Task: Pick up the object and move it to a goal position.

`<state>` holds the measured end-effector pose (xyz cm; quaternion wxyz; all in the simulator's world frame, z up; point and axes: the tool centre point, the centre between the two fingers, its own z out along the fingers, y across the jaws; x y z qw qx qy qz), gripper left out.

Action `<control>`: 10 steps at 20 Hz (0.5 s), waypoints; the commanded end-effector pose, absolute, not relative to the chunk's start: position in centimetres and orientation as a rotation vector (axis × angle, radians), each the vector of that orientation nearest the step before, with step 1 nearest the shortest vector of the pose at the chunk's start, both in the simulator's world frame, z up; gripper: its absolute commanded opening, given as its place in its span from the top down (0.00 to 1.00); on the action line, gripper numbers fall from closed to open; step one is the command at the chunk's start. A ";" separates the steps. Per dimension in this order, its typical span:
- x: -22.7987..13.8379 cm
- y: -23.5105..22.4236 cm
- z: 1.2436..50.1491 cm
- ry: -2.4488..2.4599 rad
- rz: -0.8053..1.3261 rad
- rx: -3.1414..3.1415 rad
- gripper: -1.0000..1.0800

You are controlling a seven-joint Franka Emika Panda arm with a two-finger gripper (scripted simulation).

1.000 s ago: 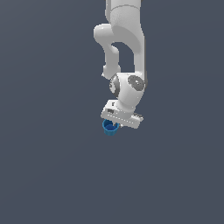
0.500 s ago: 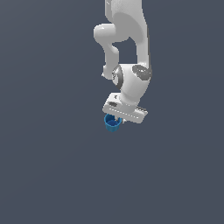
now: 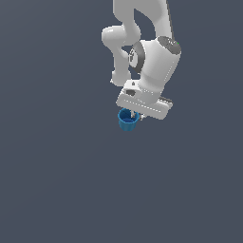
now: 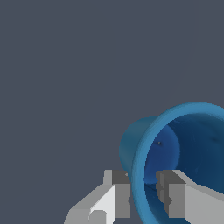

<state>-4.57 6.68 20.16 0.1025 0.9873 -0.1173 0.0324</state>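
Observation:
The blue bucket (image 3: 127,120) hangs just under my white gripper (image 3: 135,115) in the exterior view, its open round top facing up toward the hand. In the wrist view the bucket (image 4: 175,153) fills the picture's lower right part, open mouth toward the camera. My gripper (image 4: 144,188) is shut on its rim: one finger (image 4: 119,192) lies on the outside of the wall, the other finger (image 4: 175,194) inside the cup. The bucket is lifted off the grey surface.
A plain grey surface (image 3: 57,180) lies all around, with no other objects in view. The white arm (image 3: 142,42) comes down from the top of the exterior view.
The arm has risen and shifted toward the exterior view's right, carrying the blue bucket with it. The wrist has turned a little.

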 end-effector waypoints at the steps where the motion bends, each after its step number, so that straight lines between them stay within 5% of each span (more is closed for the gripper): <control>1: -4.8 7.4 23.0 -0.346 0.099 2.915 1.00; 10: -5.7 10.1 32.4 -0.346 0.098 2.916 1.00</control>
